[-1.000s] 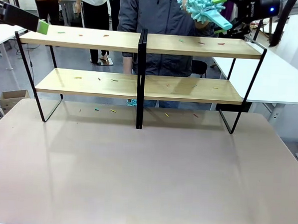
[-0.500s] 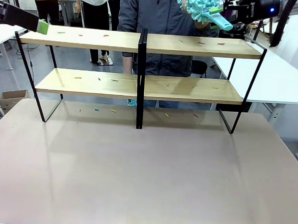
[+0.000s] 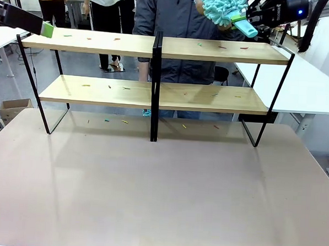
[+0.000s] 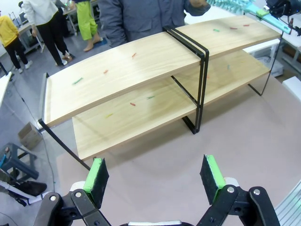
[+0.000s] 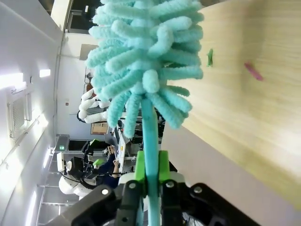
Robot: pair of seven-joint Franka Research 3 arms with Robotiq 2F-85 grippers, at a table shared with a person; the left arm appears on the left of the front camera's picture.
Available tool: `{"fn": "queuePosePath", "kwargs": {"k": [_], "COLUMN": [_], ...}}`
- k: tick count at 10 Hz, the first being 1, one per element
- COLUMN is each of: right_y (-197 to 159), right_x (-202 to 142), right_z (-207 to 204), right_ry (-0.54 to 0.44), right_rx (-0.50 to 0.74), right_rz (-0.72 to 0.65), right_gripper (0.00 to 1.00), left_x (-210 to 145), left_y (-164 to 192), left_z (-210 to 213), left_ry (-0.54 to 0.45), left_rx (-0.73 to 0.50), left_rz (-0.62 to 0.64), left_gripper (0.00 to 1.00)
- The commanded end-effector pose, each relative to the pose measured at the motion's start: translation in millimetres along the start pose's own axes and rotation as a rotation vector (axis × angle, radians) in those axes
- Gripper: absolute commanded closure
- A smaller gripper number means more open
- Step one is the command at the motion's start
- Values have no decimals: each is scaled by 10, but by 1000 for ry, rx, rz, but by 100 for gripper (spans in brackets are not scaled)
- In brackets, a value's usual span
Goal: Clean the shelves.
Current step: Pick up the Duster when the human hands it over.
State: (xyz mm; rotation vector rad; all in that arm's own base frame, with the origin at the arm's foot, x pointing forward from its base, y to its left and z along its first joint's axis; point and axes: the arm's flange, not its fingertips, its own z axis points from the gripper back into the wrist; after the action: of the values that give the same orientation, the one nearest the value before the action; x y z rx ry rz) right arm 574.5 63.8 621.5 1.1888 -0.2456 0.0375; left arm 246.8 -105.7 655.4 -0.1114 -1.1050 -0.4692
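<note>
Upper right, front view — right gripper [image 3: 246, 21] pinches the teal duster [image 3: 220, 7] by its handle; it has hardly moved. Meanwhile left gripper [image 4: 155, 176] fingers spread, empty. Mid-frame, shelves [image 3: 102, 43] with scraps [image 3: 244, 48] unswept — sweeping can start.

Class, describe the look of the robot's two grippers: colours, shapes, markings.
Left gripper: black jointed fingers, silver pivot bolts, bright green rectangular pads. Right gripper: same black fingers and green pads; a blue light glows on its black wrist.
</note>
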Motion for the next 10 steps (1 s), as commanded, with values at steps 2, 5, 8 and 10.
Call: {"fn": "queuePosePath", "kwargs": {"k": [2,5,8,10], "right_y": [220,297,-180,-35], "right_x": [-174,-1020,-1676,-1697], "right_z": [659,2246,2961,3241], "right_ry": [-5,-174,-517,-415], "right_rx": [5,87,121,94], "right_rz": [37,51,-58,-47], "right_gripper": [100,100,100,98], "left_x": [0,0,0,0], "left_y": [-1,-1,-1,-1], "left_z": [-5,-5,-5,-5], "left_ry": [-8,-8,-8,-8], "left_rx": [1,1,1,1], "left_rz": [1,1,1,1], "left_gripper": [0,0,0,0]}}
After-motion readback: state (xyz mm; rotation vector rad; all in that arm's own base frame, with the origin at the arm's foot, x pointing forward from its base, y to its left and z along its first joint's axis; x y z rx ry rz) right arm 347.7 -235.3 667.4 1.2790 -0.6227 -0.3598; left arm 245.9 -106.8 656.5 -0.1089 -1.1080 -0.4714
